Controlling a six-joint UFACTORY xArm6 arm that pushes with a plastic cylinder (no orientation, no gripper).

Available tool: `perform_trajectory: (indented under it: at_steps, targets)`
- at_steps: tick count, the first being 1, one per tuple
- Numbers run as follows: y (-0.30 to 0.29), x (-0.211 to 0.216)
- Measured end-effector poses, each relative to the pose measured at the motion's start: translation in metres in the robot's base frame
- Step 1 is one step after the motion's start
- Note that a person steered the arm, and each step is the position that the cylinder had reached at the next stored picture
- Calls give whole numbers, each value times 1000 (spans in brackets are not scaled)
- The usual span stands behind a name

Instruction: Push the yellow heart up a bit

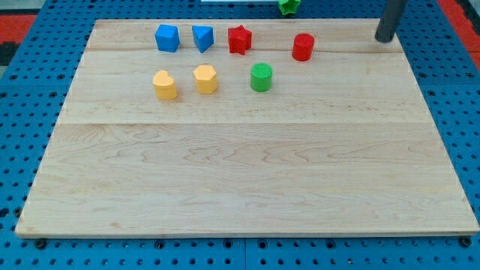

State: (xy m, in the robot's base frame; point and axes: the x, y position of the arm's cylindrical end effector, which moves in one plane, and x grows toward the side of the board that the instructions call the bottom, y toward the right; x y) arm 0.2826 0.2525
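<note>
Heart [165, 85]: light, rigid, slides easily on tabletop [247, 180]. You push its near face. No hand; my tip [385, 37] far right, well apart.

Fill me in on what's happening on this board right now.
A single arm with a rod is meant to nudge the yellow heart up a bit. My tip sits at the board's top right corner, far from the heart and touching no block. The heart lies at the upper left, beside a yellow hexagon, with a blue cube above it. Nothing is being pushed yet.
</note>
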Motion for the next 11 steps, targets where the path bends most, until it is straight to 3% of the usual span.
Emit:
perform_trajectory:
  at_steps: [1, 2, 3, 5, 6, 7, 8, 9, 10, 11]
  targets:
    - [-56, 54]
    - [-104, 31]
    - [-115, -2]
    - [-127, -9]
    - [-110, 66]
    - [-139, 167]
    - [-244, 175]
    - [-313, 143]
    - [-362, 106]
    - [-393, 100]
